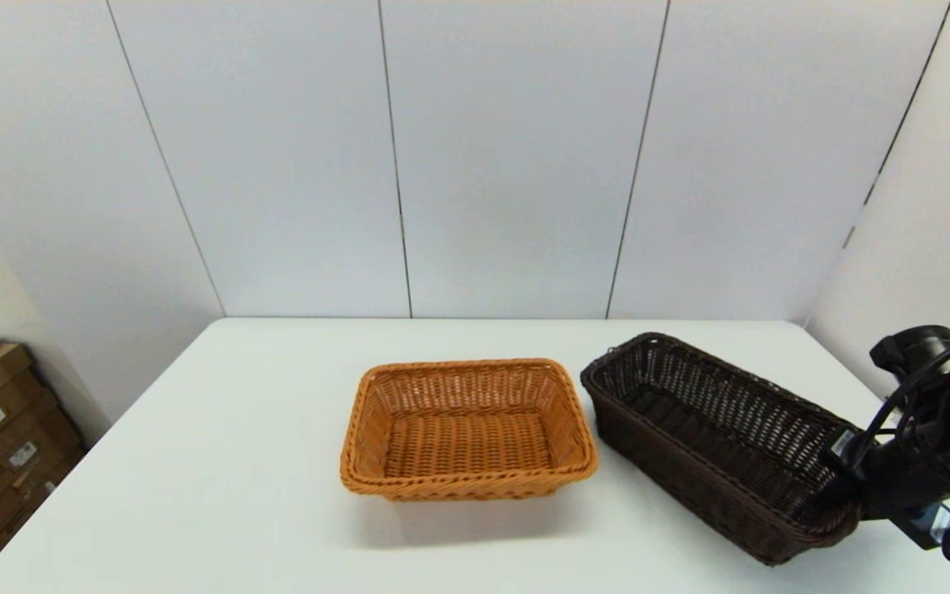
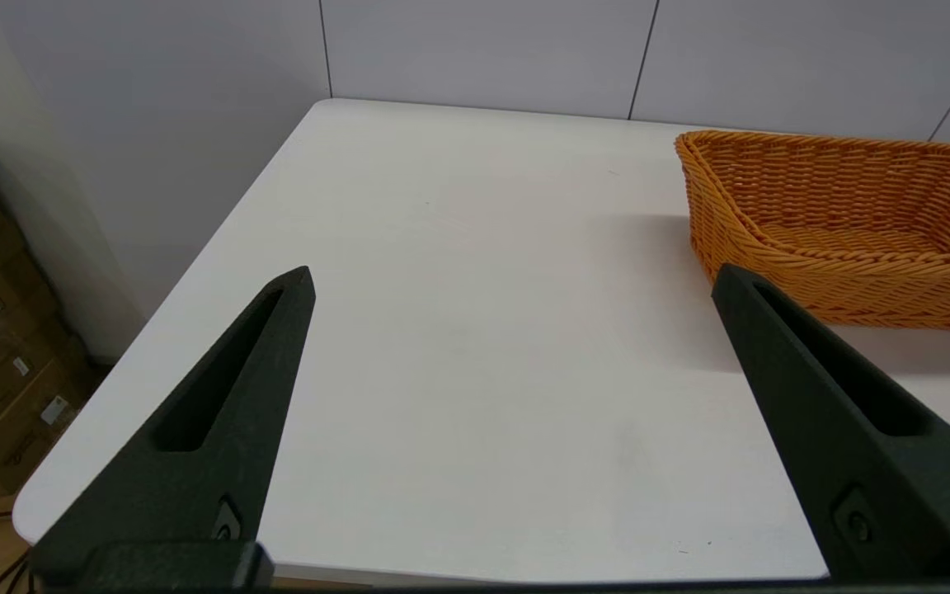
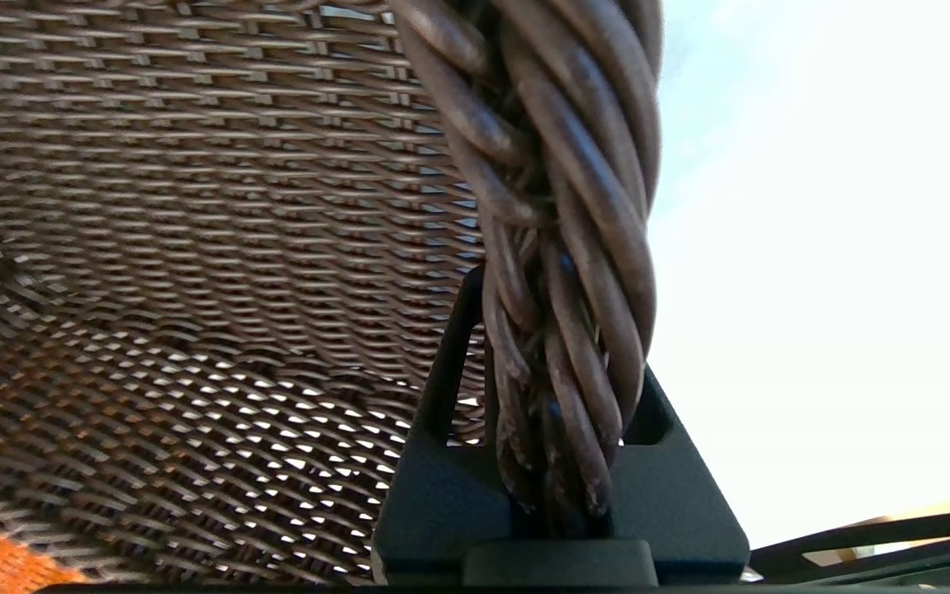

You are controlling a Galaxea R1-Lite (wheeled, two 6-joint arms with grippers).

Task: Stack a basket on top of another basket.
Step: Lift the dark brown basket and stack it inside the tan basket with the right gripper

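- My right gripper [image 1: 842, 487] is pinched tight on the braided rim of the dark basket [image 1: 714, 441]; in the right wrist view the rope-like rim [image 3: 562, 272] runs straight down between the two black fingers [image 3: 442, 388], one on the inside wall, one outside.
- The dark basket sits on the white table [image 1: 219, 478] at my right, just beside the orange-tan basket [image 1: 467, 429]. Their near corners look almost touching, though I can't tell whether they do.
- Its long axis runs diagonally: far end toward the table's middle, near end out to my right. I'm holding the near, short end.
- The orange-tan basket lies to the left of my grip, squarer to the table edge, so the two long axes don't line up.
- I judge the move ahead needs a lift, a carry leftward, and a turn to bring the dark basket in line before lowering it.
- Held by one end, the far end may sag and catch the other rim.
- My left gripper [image 2: 516, 285] is spread wide over bare table to the left of the orange-tan basket, holding nothing.
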